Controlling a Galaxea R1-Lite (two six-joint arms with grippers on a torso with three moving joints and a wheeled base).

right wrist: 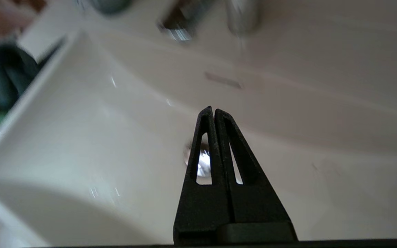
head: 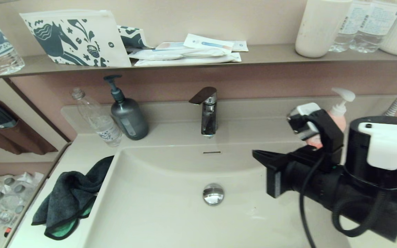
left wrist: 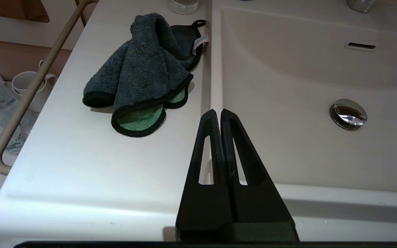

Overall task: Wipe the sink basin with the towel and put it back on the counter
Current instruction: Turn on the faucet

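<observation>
The dark grey towel (head: 71, 193) lies bunched on the counter (head: 29, 234) left of the sink basin (head: 157, 213), its green face showing underneath. The left wrist view shows the towel (left wrist: 143, 69) apart from my left gripper (left wrist: 218, 111). That gripper is shut and empty, over the counter (left wrist: 81, 155) by the sink basin's (left wrist: 288, 86) front left rim. My right gripper (head: 257, 155) hangs shut and empty over the basin's right side, pointing left above the chrome drain plug (head: 213, 194). In the right wrist view, the right gripper (right wrist: 213, 110) partly covers the drain plug (right wrist: 203, 162).
A chrome faucet (head: 207, 110) stands behind the basin above the overflow slot (head: 212, 152). A grey pump bottle (head: 128, 115) and a clear plastic bottle (head: 97, 119) stand at the back left, a pink soap dispenser (head: 338, 110) at the back right. A beige rail (left wrist: 29, 96) runs along the counter's left edge.
</observation>
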